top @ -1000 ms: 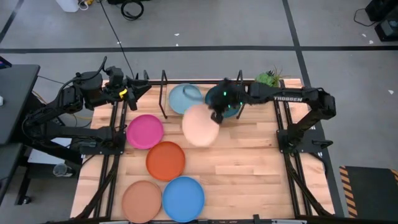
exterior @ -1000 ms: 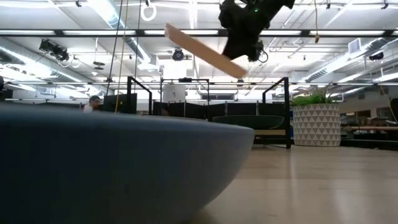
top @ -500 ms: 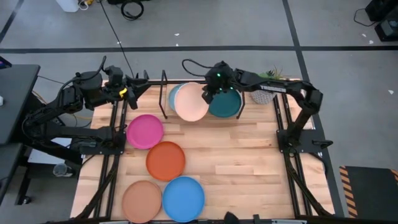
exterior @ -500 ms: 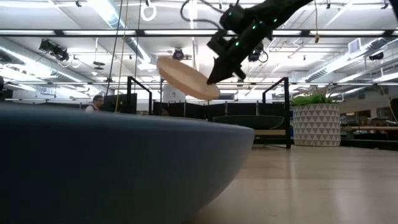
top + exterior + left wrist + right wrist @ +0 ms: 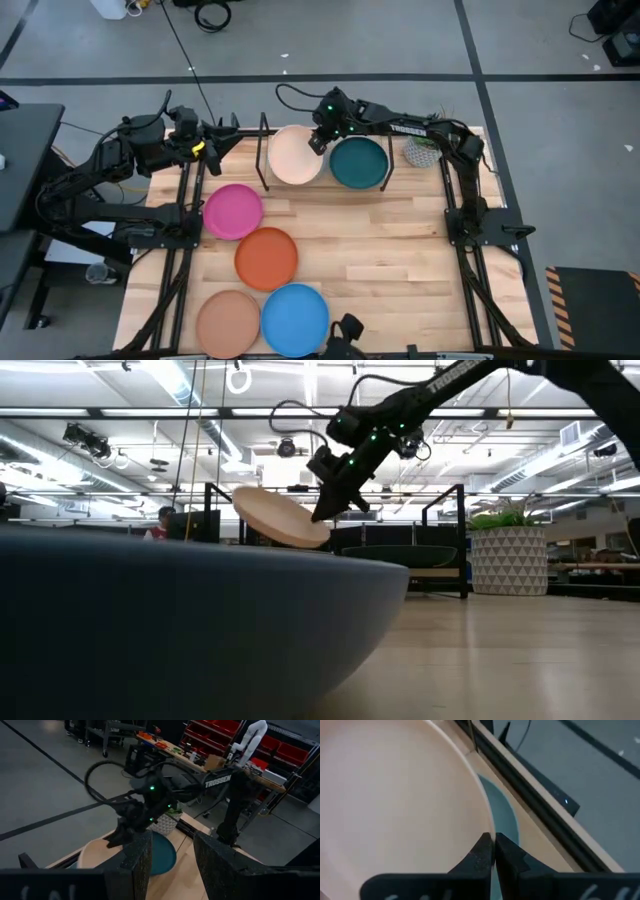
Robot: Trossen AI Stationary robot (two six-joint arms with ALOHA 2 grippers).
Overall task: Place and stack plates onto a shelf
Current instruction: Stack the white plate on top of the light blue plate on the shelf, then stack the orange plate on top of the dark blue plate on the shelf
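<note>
Four plates wait loose on the table: magenta plate, orange plate, tan plate and blue plate. On the shelf the dark teal plate already sits. My right gripper pinches the cream plate by its rim, tilted above the light teal plate there. My left gripper idles parted at the table's far left corner. Roughly halfway, I judge.

A light wood plank worktop stands on a grey concrete floor crossed by dark tape lines. Long ceiling lights run overhead. Red shelving lines the room's far side.
</note>
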